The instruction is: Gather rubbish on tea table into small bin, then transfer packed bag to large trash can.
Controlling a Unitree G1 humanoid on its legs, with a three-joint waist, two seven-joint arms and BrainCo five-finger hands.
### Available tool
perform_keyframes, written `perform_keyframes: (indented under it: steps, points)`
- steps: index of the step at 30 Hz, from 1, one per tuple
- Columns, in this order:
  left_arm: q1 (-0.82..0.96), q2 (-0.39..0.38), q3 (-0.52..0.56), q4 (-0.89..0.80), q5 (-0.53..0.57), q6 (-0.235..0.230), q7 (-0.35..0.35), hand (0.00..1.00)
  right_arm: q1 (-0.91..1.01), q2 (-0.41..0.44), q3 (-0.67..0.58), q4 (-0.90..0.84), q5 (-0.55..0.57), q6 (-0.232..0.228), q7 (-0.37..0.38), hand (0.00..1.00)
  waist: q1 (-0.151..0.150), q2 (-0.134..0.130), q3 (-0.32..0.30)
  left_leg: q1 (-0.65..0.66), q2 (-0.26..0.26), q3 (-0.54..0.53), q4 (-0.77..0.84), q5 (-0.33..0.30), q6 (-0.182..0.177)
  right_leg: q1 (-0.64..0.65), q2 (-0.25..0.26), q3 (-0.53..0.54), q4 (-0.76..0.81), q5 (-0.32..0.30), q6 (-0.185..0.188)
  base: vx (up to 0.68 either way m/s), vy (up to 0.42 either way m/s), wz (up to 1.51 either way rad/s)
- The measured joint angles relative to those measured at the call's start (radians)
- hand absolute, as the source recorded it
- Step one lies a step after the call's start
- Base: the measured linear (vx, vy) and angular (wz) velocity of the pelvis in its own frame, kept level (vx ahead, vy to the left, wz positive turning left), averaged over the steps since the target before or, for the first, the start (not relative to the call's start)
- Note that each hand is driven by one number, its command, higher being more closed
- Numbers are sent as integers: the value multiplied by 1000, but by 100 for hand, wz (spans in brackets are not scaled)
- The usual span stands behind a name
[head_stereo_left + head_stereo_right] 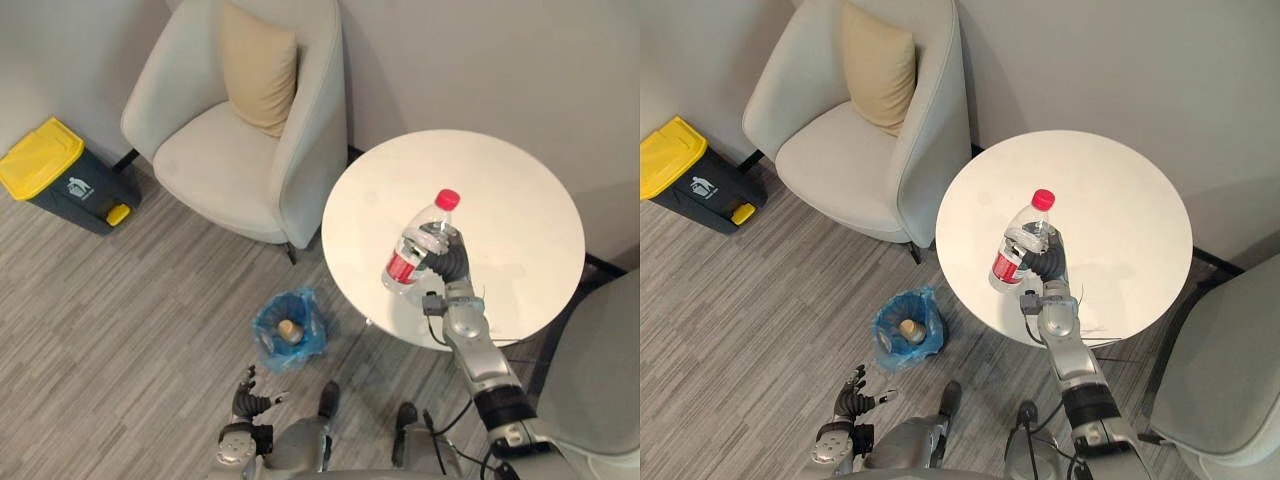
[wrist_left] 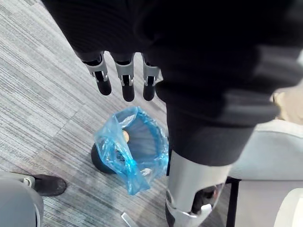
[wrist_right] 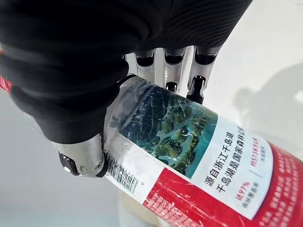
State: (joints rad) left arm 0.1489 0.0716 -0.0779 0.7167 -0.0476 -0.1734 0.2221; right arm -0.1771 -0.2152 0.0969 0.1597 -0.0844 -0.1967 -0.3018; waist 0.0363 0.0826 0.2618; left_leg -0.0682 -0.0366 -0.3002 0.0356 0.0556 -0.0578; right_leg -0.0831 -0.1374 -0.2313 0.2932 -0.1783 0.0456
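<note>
Left hand point(image 1: 247, 400): low, close in front of the robot, over the grey wood-grain floor point(image 1: 120, 300). Fingers point(image 2: 125, 82) straight and relaxed, holding nothing.

Small bin point(image 1: 265, 330): stands on the floor just beyond the left hand, beside the near-left edge of the tea table. It is lined with a blue plastic bag point(image 2: 109, 146), open at the top. A small tan item point(image 1: 289, 328) lies inside; what it is cannot be told.

Right hand point(image 1: 452, 260): over the near part of the round white tea table point(image 1: 510, 180). Fingers and thumb are wrapped around a clear plastic water bottle point(image 1: 408, 255) with a red cap and a red label. The bottle is tilted, cap pointing away from the robot. Whether its base touches the tabletop cannot be told.

A grey chair point(image 1: 600, 360) stands near right, partly in view.

Beyond the table, to the left: a cream armchair point(image 1: 210, 160) with a tan cushion point(image 1: 258, 65) against its back.

Far left, by the wall: a large trash can point(image 1: 75, 185), dark body, yellow lid shut.
</note>
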Motion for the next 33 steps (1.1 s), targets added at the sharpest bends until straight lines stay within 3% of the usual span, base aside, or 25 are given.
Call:
perform_keyframes:
  steps: [3,5,6,8,9,11,14,15,17,18,19,20,23,24,25,27,28,30,31,33]
  points:
    - [-1,-15,0,2,1,0,-1,0,73,-9,1,-65,-8,-20,6,100,-2,-3,1,-8,-15,-54,11,3,-3,11,-22,-67,46,-39,-1,-17,-59,71]
    - [-1,-30,-4,5,1,1,-2,0,87,-5,16,-69,-24,-24,14,100,1,-9,1,-32,-26,-1,10,45,13,14,-49,-126,55,-50,-12,-73,-15,72]
    - [-1,-32,-6,5,1,2,-3,0,87,-3,28,-69,-33,-24,14,100,1,-19,4,-36,-29,60,6,48,35,17,-59,-146,49,-46,-16,-86,25,72]
    - [-7,-33,-7,21,2,1,-5,0,90,4,58,-69,-56,-25,19,100,-11,-27,7,-45,24,417,63,-9,101,49,-80,-213,48,-44,-15,-35,40,93]
    - [-10,-31,-7,34,3,2,-4,0,90,13,75,-70,-76,-30,21,100,-20,-32,5,-36,50,539,76,-30,104,66,-93,-247,43,-43,-11,28,45,89]
    - [-9,-31,-11,40,5,1,-4,0,91,15,89,-73,-89,-34,23,100,-20,-31,-1,-22,63,606,62,-30,95,78,-95,-268,30,-37,10,62,80,57]
    - [-12,-2,-12,62,21,-3,-4,0,131,53,109,-77,-124,-34,37,100,-15,-65,-23,-10,27,575,34,-40,98,101,-112,-289,5,-21,53,80,146,37]
    - [-12,13,-20,68,21,-4,-6,0,150,61,111,-87,-138,-34,46,100,-14,-79,-25,-2,6,571,38,-67,108,104,-140,-289,37,-32,71,73,129,21]
    - [-12,17,-24,79,22,-4,-5,0,156,51,111,-88,-163,-32,50,100,-24,-82,-24,8,-29,557,57,-98,129,89,-189,-259,134,-42,84,82,200,22]
    - [-12,19,-28,84,22,-5,-5,0,161,47,108,-88,-163,-32,50,100,-27,-81,-24,12,-39,547,66,-106,136,71,-206,-227,191,-44,73,77,192,35]
    - [-12,23,-29,94,23,-6,-5,0,173,42,105,-88,-163,-28,50,100,-34,-79,-23,13,-48,525,91,-125,149,-1,-218,-128,322,-42,16,122,137,58]
    - [-11,31,-29,103,23,-4,-3,0,189,40,106,-86,-163,-24,53,100,-50,-78,-22,12,-48,490,115,-143,157,-44,-178,-16,393,-70,14,125,100,70]
    - [-17,40,-28,114,23,-5,-3,0,200,31,109,-78,-163,-22,62,100,-59,-74,-18,5,-50,418,146,-159,150,-148,-65,173,379,-115,27,134,30,79]
    - [-18,41,-29,115,23,-5,-3,0,200,29,109,-72,-163,-22,62,100,-63,-74,-18,1,-53,401,153,-161,146,-164,-47,196,359,-114,28,121,-13,99]
    - [-20,44,-29,117,23,-6,-2,0,199,28,110,-56,-164,-22,62,100,-74,-76,-17,-20,-61,372,184,-169,139,-188,-22,232,315,-108,31,130,-47,114]
    - [-25,51,-30,116,23,-8,-2,0,181,18,124,-18,-163,-22,64,100,-75,-91,-3,-63,-86,343,266,-186,128,-221,-25,234,258,-69,24,130,-81,112]
    - [-41,53,-29,114,22,-9,0,0,147,11,138,34,-162,-22,66,100,-74,-104,9,-115,-103,343,337,-202,108,-241,-31,235,225,10,13,85,-137,106]
    - [-78,33,-28,98,21,-12,4,0,63,-13,151,119,-162,-16,66,100,-69,-56,55,-208,-77,335,442,-237,88,-285,-20,210,259,5,23,22,-138,72]
    - [-97,16,-26,75,18,-16,9,0,6,-25,153,149,-162,-3,65,100,-41,-33,89,-268,-57,337,486,-251,79,-334,-7,203,283,4,18,-55,-123,14]
    - [-124,-9,-25,53,0,-30,23,0,-53,-28,153,150,-162,12,60,100,-24,-25,141,-329,-38,358,516,-262,92,-398,-3,189,335,-5,3,-94,-149,18]
